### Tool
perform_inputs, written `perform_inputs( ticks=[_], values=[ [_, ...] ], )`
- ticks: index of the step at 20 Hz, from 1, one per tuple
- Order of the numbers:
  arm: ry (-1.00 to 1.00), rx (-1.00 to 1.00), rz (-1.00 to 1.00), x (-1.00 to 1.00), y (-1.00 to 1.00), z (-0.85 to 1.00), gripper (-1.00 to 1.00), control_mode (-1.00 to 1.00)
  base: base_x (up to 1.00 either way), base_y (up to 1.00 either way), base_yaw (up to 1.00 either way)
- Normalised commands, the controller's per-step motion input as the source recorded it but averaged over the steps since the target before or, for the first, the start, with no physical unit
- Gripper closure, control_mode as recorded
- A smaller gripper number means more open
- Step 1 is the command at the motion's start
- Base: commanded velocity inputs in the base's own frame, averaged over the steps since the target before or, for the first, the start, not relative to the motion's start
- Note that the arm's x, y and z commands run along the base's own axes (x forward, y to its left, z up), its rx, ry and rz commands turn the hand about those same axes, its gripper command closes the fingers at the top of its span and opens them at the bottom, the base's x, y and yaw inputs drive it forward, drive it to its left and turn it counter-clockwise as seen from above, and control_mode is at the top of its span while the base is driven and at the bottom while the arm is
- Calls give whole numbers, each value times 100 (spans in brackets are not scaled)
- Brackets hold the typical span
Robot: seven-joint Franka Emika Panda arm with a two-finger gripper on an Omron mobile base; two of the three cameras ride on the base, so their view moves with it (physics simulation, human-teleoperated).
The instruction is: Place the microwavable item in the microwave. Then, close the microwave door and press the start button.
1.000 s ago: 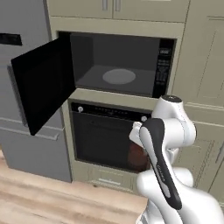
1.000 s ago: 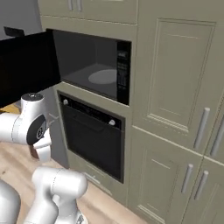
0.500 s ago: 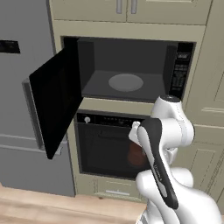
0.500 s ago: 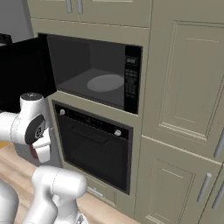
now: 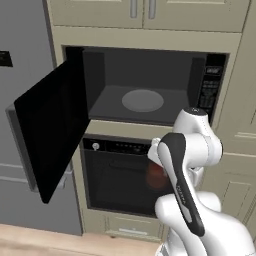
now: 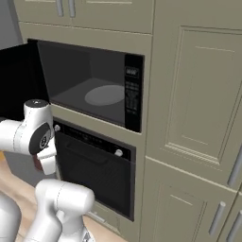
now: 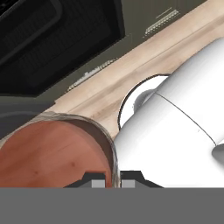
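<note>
- The microwave door hangs swung wide open at the left of the microwave.
- The microwave's grey turntable lies bare inside, and its keypad panel sits on the right.
- Below the microwave, in front of the black oven, the gripper pinches the rim of the microwavable item, its jaws nearly together.

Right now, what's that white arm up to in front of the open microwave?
The robot's gripper is shut on the rim of a small reddish-brown cup, held low in front of the black oven. Above it, the microwave stands open, its door swung out to the left and its turntable bare. The cup isn't inside yet.
</note>
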Motion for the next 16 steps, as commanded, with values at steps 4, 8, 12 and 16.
perform_inputs(
  ticks=[4,8,12,16],
  values=[
    [0,0,0,0,0,0,100,100,32,0,0],
    [0,0,0,0,0,0,100,100,35,0,0],
    [0,0,0,0,0,0,100,100,16,0,0],
    [0,0,0,0,0,0,100,100,5,0,0]
  ],
)
